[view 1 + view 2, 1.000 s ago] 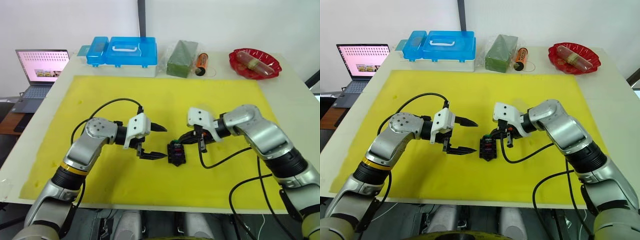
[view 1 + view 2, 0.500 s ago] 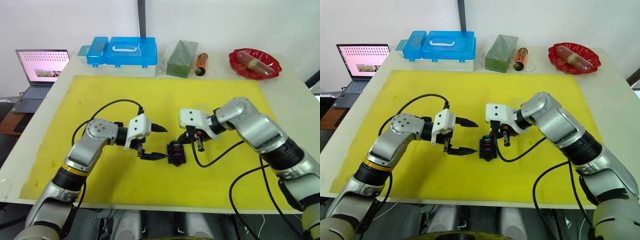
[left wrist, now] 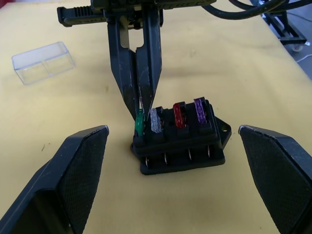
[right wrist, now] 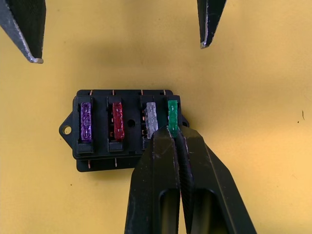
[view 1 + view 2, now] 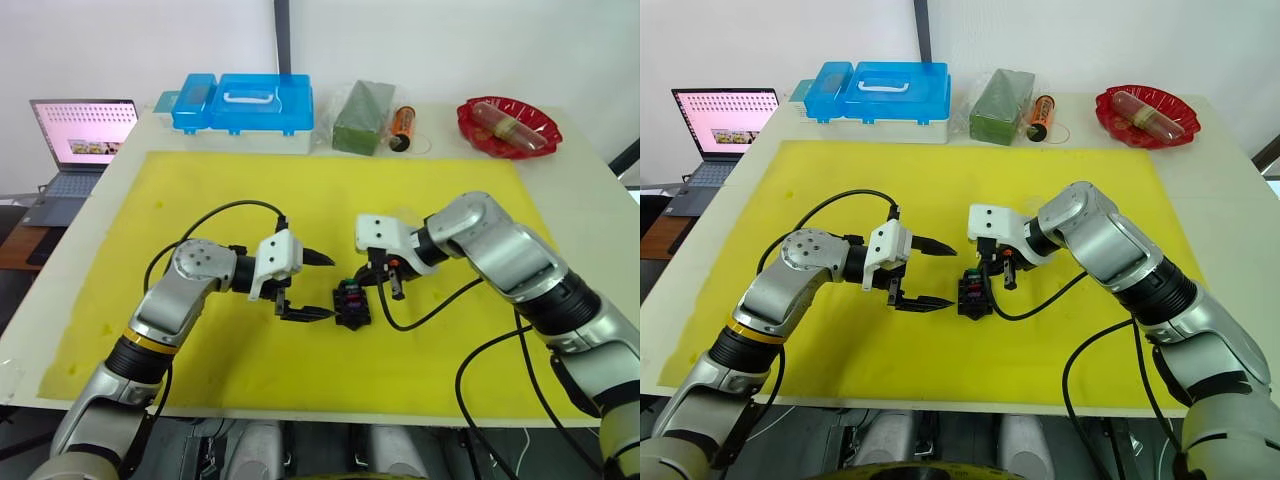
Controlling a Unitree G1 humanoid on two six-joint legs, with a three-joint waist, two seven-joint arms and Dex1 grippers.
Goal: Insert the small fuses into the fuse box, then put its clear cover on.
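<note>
The black fuse box [image 3: 178, 141] lies on the yellow mat [image 5: 330, 190], between my two grippers. A purple fuse [image 4: 86, 115], a red fuse [image 4: 118, 114], a grey fuse [image 4: 151, 116] and a green fuse [image 4: 172, 113] stand in a row in its slots. My right gripper [image 4: 171, 132] is shut, its tips pinched at the green fuse's end. My left gripper [image 5: 330, 286] is open just to the left of the box [image 5: 352, 305], touching nothing. The clear cover [image 3: 43, 62] lies on the mat beyond the box, behind the right gripper.
Along the table's far edge stand a blue plastic case [image 5: 245, 103], a green block [image 5: 362, 117], a small orange cylinder [image 5: 403, 125] and a red dish [image 5: 508, 125]. A laptop [image 5: 80, 140] sits off the table at the far left.
My right gripper has stayed shut at the green fuse, shifting only slightly. The left gripper has stayed open in place.
</note>
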